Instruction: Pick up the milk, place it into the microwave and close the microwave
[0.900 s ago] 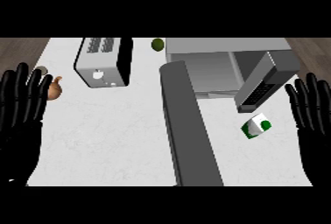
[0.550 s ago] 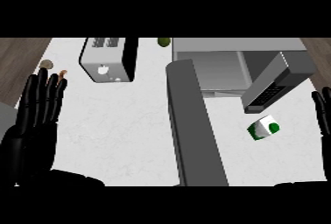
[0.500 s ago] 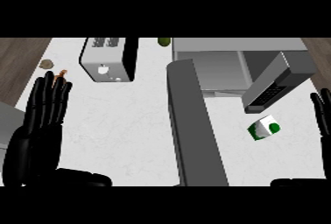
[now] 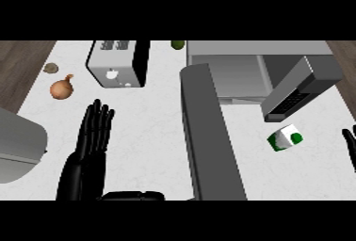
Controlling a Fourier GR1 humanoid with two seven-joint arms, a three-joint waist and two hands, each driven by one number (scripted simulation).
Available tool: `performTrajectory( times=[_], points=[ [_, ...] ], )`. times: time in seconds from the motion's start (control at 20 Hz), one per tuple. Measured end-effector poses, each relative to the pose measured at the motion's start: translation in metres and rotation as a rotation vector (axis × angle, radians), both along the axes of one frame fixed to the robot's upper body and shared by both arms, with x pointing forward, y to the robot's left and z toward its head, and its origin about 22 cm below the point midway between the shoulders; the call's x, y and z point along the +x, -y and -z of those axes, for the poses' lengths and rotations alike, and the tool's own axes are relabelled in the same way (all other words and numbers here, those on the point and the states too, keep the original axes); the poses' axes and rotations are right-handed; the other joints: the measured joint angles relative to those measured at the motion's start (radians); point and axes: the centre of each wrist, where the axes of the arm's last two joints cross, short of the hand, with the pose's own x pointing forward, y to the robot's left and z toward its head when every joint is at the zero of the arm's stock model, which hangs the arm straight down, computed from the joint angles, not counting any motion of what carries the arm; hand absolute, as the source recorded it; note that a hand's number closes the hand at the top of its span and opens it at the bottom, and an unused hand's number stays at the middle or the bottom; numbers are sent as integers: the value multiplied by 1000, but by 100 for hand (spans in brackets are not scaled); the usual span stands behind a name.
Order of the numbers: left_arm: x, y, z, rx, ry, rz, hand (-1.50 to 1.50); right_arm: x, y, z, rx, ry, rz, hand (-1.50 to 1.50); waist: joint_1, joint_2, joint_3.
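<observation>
The milk (image 4: pixel 284 138) is a small white and green carton lying on the white counter, right of the microwave's open door (image 4: pixel 209 134). The microwave (image 4: pixel 261 70) stands at the back right with its inside showing. My left hand (image 4: pixel 93 131) lies open over the counter at the left, fingers straight and pointing away, well apart from the milk. Only the fingertips of my right hand (image 4: pixel 350 143) show at the right edge, a little right of the carton and not touching it.
A toaster (image 4: pixel 118 62) stands at the back left. An onion (image 4: pixel 61 88) and a small round thing (image 4: pixel 50 68) lie left of it. A green fruit (image 4: pixel 178 44) sits at the back. A rounded grey object (image 4: pixel 20 146) fills the left edge.
My left hand has slid right and inward over the counter. My right hand has drawn further off the right edge. The milk has not moved.
</observation>
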Motion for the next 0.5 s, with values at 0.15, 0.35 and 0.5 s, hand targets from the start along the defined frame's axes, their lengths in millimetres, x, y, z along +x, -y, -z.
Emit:
performTrajectory(
  times=[0.15, 0.35, 0.5],
  points=[
    [-12, 19, 14, -2, -5, 8, -150, -8, -1, 13, 0, -34, 13, -150, 2, 0, 0],
    [-22, 34, 25, -6, -6, 0, -150, -19, 3, 34, -4, -57, 30, -150, 3, 1, 0],
    [-27, 41, 35, -7, -1, -3, -150, -22, 12, 57, -15, -66, 42, -150, 4, 1, 0]
  ],
)
